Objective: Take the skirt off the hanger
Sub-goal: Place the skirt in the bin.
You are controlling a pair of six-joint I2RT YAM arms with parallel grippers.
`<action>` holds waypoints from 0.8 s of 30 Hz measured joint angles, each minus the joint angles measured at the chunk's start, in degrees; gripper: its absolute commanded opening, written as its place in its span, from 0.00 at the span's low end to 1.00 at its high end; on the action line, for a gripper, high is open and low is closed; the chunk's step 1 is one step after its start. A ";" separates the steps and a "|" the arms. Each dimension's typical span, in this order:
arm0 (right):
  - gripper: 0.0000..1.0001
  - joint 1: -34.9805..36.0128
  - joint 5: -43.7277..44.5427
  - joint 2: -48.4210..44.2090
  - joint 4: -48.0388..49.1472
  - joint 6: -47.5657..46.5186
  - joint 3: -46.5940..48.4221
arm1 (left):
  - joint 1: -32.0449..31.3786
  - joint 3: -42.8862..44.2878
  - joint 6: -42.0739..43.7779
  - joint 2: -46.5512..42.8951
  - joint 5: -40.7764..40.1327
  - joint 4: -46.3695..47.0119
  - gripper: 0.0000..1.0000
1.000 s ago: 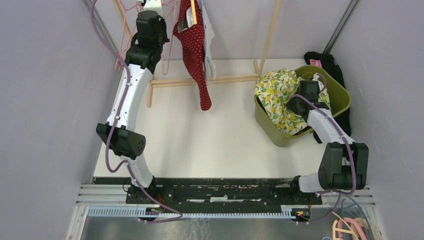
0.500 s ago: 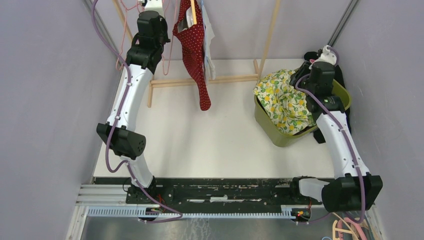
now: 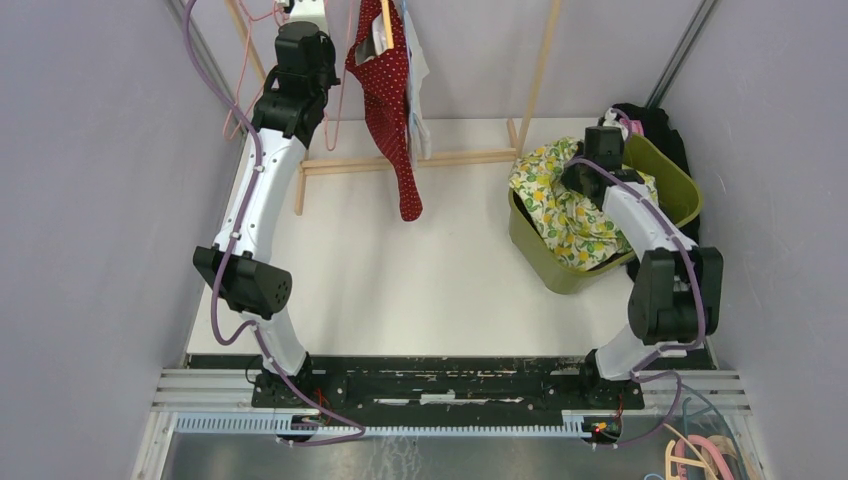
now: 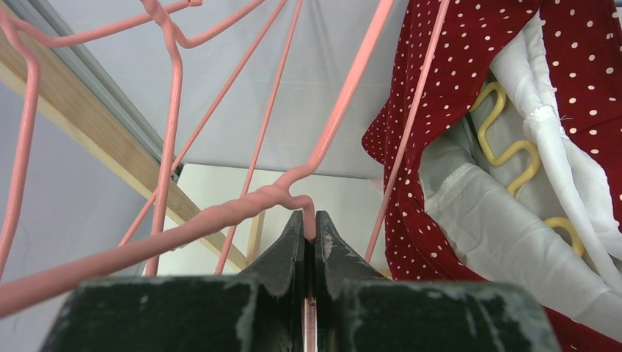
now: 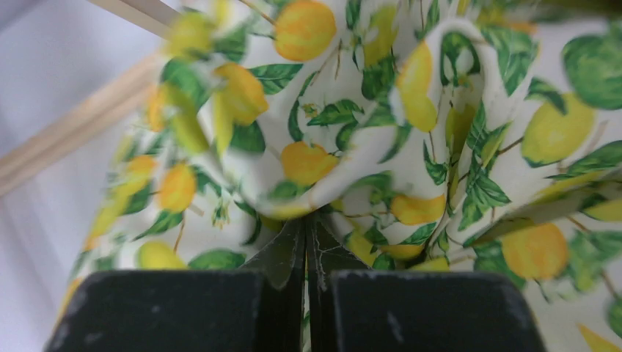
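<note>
The lemon-print skirt (image 3: pixel 560 205) lies bunched over the left rim of the green basket (image 3: pixel 681 188). My right gripper (image 5: pixel 306 220) is down on it, jaws shut, with a fold of the skirt (image 5: pixel 323 158) gathered at the tips. High at the back left, my left gripper (image 4: pixel 309 218) is shut on the wire of a bare pink hanger (image 4: pixel 242 207), just below its twisted neck. In the top view this gripper (image 3: pixel 303 12) sits at the frame's upper edge beside the pink hanger (image 3: pixel 243 75).
A red polka-dot garment (image 3: pixel 388 100) and white cloth hang from the wooden rack (image 3: pixel 400 160) on a yellow hanger (image 4: pixel 506 150), right of my left gripper. A black cloth (image 3: pixel 650 120) lies behind the basket. Grey walls close in on both sides.
My right arm lifted toward the basket's back corner, then swung back down onto the skirt, and its jaws went from open to shut. The left arm stayed put.
</note>
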 measured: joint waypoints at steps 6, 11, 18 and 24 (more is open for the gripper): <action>0.01 -2.82 -2.47 8.33 -1.07 9.01 -1.51 | -0.04 0.00 0.04 0.00 -0.44 -0.24 0.03; 0.01 -6.97 -5.33 8.50 -1.33 13.88 -5.46 | -0.04 -0.02 0.44 0.00 -1.29 -0.76 0.03; 0.01 -7.65 -7.32 8.02 -9.51 11.41 2.58 | -0.04 0.11 1.64 0.11 -1.33 -1.11 0.03; 0.01 -7.72 -7.78 2.49 -13.99 10.58 11.96 | -0.04 1.25 3.67 0.44 -0.90 -0.66 0.03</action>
